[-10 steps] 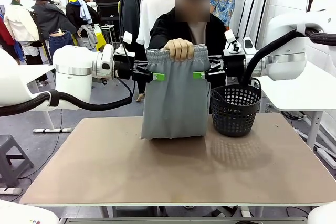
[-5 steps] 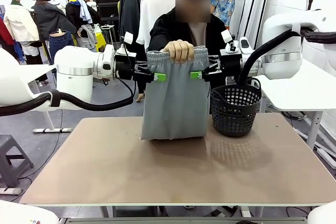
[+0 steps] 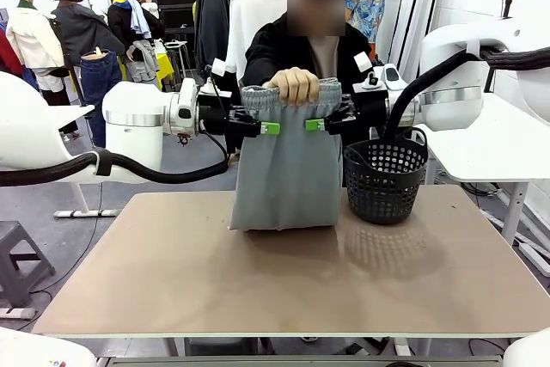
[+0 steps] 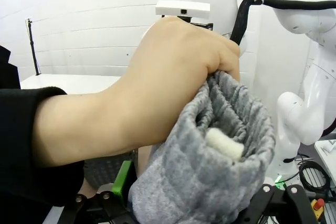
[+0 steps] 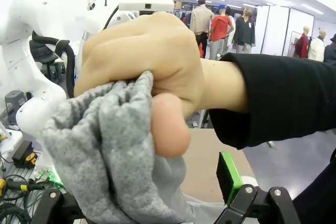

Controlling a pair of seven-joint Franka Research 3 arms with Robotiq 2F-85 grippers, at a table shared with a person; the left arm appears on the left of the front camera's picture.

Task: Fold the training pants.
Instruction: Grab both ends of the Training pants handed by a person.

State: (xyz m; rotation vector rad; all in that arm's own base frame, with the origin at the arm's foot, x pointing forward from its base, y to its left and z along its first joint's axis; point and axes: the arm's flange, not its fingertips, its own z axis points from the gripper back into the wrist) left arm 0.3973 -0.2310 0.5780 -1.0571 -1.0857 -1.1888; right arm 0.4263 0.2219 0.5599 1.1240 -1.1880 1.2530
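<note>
Light grey training pants (image 3: pixel 284 169) are held upright in the middle of the front view, with the lower edge resting on the brown table (image 3: pixel 258 290) and the cloth hanging flat like a curtain. The gathered waistband is bunched at the top and gripped from above by a person's hand (image 3: pixel 295 83); a black sleeve is seen behind it.

The left gripper (image 3: pixel 262 128) is brought in from the left of the frame to the pants' left edge, just under the waistband, and the right gripper (image 3: pixel 316 125) is placed likewise at the right edge. One green pad (image 3: pixel 270 128) of each is seen lying against the front of the cloth.

In both wrist views the jaws are spread wide, with the bunched waistband lying between them. In the right wrist view a gap is seen between the cloth and one pad, so nothing is clamped. In the left wrist view the cloth fills the gap between the fingers.

A black perforated basket (image 3: pixel 387 180) is set on the table just right of the pants.
</note>
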